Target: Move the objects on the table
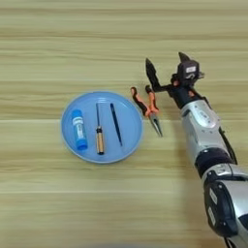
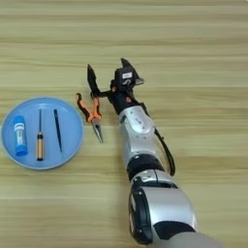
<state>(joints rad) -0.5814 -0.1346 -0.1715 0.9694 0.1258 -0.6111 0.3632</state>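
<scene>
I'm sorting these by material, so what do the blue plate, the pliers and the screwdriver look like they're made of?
Plate: probably plastic, with a uniform light-blue matte surface and no glaze shine. Pliers: grey jaws that look like metal, with orange-and-black grips, likely rubber or plastic. Screwdriver: a thin dark shaft, seemingly metal, and an amber handle, probably plastic.

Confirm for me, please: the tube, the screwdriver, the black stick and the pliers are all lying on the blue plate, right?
Not quite. The pliers lie on the bare table just right of the blue plate, as the left eye view shows. The tube, the screwdriver and the black stick are on the plate.
</scene>
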